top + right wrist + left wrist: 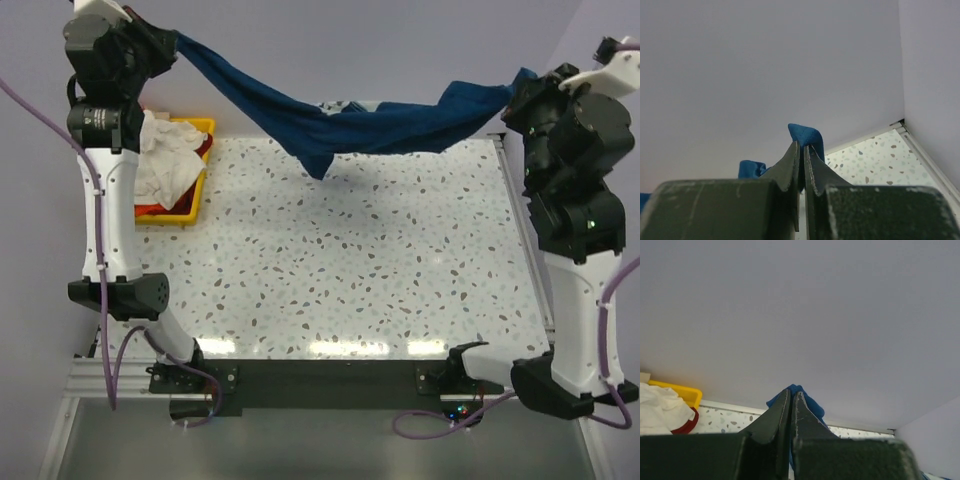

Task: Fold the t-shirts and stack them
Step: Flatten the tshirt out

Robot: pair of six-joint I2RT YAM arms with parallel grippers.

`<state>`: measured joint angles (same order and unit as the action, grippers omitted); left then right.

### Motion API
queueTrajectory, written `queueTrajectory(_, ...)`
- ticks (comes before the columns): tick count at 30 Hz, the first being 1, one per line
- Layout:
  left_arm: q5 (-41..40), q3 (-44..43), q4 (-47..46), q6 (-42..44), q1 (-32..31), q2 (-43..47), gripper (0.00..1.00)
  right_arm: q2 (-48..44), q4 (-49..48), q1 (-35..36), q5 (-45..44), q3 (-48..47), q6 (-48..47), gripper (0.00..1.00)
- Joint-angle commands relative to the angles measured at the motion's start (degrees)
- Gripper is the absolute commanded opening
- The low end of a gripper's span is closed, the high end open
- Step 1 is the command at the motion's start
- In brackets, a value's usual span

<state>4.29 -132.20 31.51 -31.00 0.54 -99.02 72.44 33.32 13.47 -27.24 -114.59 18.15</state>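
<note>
A dark navy blue t-shirt (350,125) hangs stretched between my two arms above the far edge of the table, sagging in the middle with a loose part drooping at the left of centre. My left gripper (791,395) is shut on one end of it; blue cloth (805,401) pokes out past the tips. My right gripper (802,146) is shut on the other end, with a blue fold (807,134) above the tips. A white t-shirt (165,155) lies bunched in the yellow tray (200,128), over an orange-red one (160,209).
The speckled white table (350,270) lies below the hanging shirt. The yellow tray stands at its far left corner, beside my left arm. A metal rail (525,230) runs along the right edge. Grey walls close the back and right.
</note>
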Motion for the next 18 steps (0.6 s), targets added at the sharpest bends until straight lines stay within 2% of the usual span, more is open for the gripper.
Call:
queueTrajectory(1, 3.61, 0.27, -3.91, -0.99, 1.57, 2.87, 0.0, -4.85, -1.15, -0.12, 0.09, 7.43, 2.06, 0.0)
queueTrajectory(5, 8.26, 4.04, -3.29, -3.0, 1.57, -1.6, 0.0, -5.21, -1.06, -0.2, 1.14, 17.88, 4.25, 0.0)
queueTrajectory(9, 9.24, 18.09, -5.4, -4.24, -0.1, -5.91, 0.0, -5.82, -4.93, -0.38, 4.56, 36.24, 9.96, 0.0)
queueTrajectory(11, 5.74, 24.07, -6.63, -4.15, -2.81, -6.01, 0.1, -5.56, -6.86, -0.38, 6.58, 41.96, 12.25, 0.0)
queueTrajectory(12, 4.59, 30.62, -8.2, -5.11, -3.86, -5.57, 0.16, -5.21, -7.47, -0.47, 9.9, 47.29, 14.35, 0.0)
queueTrajectory(14, 3.53, 37.51, -10.84, -6.6, -4.49, -4.26, 0.27, -4.59, -8.97, -0.38, 13.34, 52.6, 16.03, 0.0)
queueTrajectory(15, 2.83, 43.98, -12.77, -8.01, -5.1, -2.33, 0.4, -4.85, -10.02, -0.38, 17.1, 58.45, 17.52, 0.0)
queueTrajectory(17, -0.41, 49.91, -14.45, -8.89, -5.89, 0.74, 0.5, -7.05, -12.83, -0.47, 19.94, 64.2, 18.76, 0.0)
queueTrajectory(18, -2.17, 54.72, -14.63, -9.33, -7.03, 4.07, 0.59, -8.01, -13.54, -0.38, 20.91, 69.01, 19.37, 0.0)
